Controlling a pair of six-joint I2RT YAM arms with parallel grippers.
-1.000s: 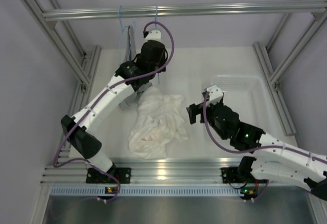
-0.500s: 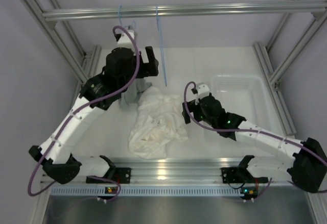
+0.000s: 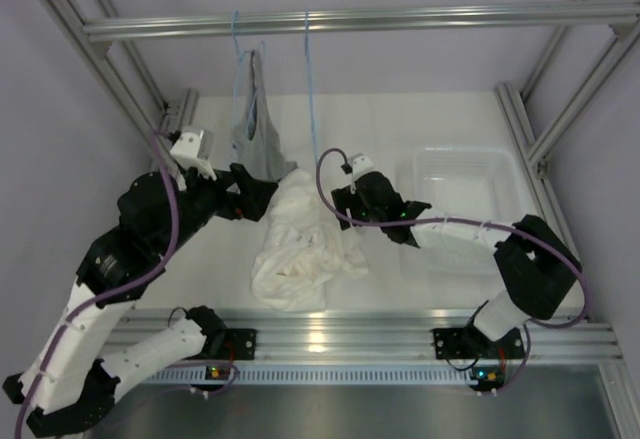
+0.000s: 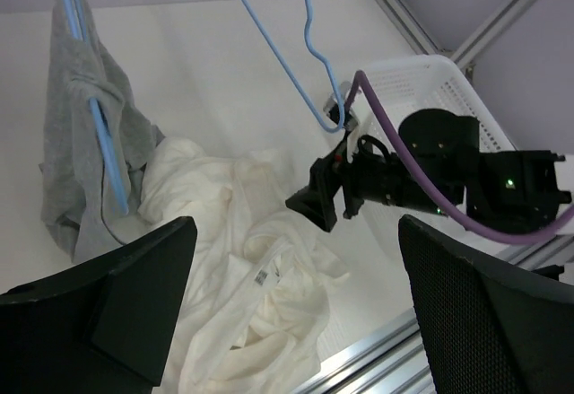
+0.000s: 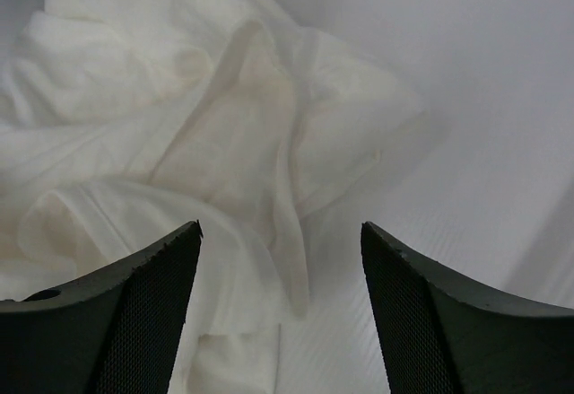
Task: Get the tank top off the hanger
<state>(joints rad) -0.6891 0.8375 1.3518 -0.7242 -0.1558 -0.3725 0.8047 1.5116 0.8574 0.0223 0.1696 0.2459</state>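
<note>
The white tank top (image 3: pixel 305 239) lies crumpled on the table, off any hanger. It also shows in the left wrist view (image 4: pixel 242 268) and the right wrist view (image 5: pixel 197 134). The empty light-blue hanger (image 3: pixel 310 89) hangs from the top rail, and the left wrist view (image 4: pixel 269 37) shows it too. My left gripper (image 3: pixel 262 197) is open and empty by the top's upper left edge (image 4: pixel 296 322). My right gripper (image 3: pixel 342 202) is open and empty, low over the top's right edge (image 5: pixel 282 322).
A smaller grey tank top (image 3: pixel 255 129) hangs on a second blue hanger at the back left, and the left wrist view (image 4: pixel 81 161) shows it too. A white plastic bin (image 3: pixel 465 151) stands at the right. Aluminium frame rails border the table.
My left arm has come up and back from the hanger to the table's left side. My right arm has reached left to the white top's right edge. The empty hanger hangs free.
</note>
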